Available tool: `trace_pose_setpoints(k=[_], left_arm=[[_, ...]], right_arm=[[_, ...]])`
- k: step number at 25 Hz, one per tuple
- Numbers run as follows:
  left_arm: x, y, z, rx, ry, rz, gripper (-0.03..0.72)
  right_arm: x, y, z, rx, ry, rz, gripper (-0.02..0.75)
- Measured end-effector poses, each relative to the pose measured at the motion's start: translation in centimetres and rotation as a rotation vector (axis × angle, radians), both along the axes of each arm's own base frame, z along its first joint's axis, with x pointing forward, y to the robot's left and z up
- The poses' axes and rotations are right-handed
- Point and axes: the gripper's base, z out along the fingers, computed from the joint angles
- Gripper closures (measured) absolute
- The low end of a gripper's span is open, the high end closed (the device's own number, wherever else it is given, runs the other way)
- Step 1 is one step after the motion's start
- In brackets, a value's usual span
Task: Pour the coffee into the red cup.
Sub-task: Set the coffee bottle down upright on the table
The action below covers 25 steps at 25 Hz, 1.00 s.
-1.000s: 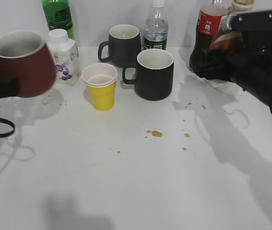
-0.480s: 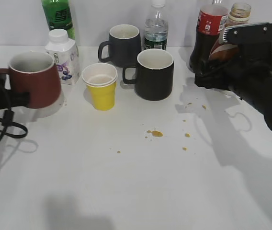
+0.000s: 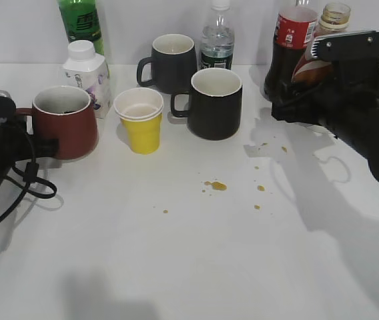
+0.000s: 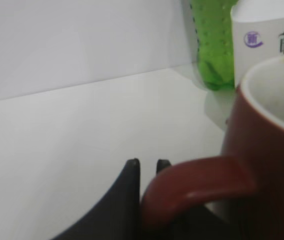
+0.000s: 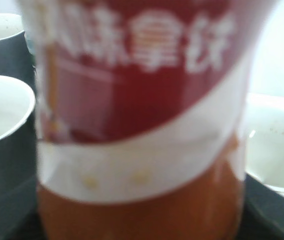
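The red cup (image 3: 66, 123) stands upright at the left of the table, and I cannot tell if it touches the surface. My left gripper (image 3: 43, 143) is shut on its handle. In the left wrist view the handle (image 4: 197, 186) sits between the black fingertips (image 4: 132, 167), with the left gripper (image 4: 148, 166) closed around it and the cup (image 4: 272, 150) at the right. My right gripper (image 3: 295, 100) holds the coffee bottle (image 3: 311, 61) at the back right, its mouth open. The bottle (image 5: 142, 125), with its red and white label and brown liquid, fills the right wrist view between the jaws, which show at the bottom on both sides.
A yellow paper cup (image 3: 140, 120), a black mug (image 3: 214, 103) and a grey mug (image 3: 171, 62) stand mid-table. A white carton (image 3: 86, 77), a green bottle (image 3: 81, 23), a water bottle (image 3: 217, 40) and a cola bottle (image 3: 291, 40) line the back. Brown drops (image 3: 217, 186) mark the table.
My left gripper has brought the red cup down and to the right, from raised and tilted to upright at table level. My right gripper with the bottle has sunk slightly and then stayed still.
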Motion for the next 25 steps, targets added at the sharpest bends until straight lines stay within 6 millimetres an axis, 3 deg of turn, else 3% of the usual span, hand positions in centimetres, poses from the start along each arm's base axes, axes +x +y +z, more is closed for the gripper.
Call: trace_pose_setpoints(k=[5,10,12,18,25], left_arm=[[0.1,0.0,0.0,0.0,-0.005,0.001,0.596],[0.1,0.1,0.0,-0.004,-0.004,0.016,0.42],[0.1,0.2,0.0,-0.006,-0.004,0.028,0.388],[0.1,0.4,0.0,-0.011,-0.002,0.046,0.369],[-0.1,0.1,0.2,-0.031,0.036,0.039,0.369]], right_arm=[[0.0,0.0,0.0,0.0,0.0,0.0,0.234],[0.0,0.0,0.0,0.0,0.0,0.0,0.234],[-0.1,-0.1,-0.1,-0.003,-0.001,-0.002,0.234],[-1.3,-0.7,-1.4,0.029,0.035,-0.018,0.234],[-1.0,-0.4,-4.1,0.006,0.029,0.006,0.234]])
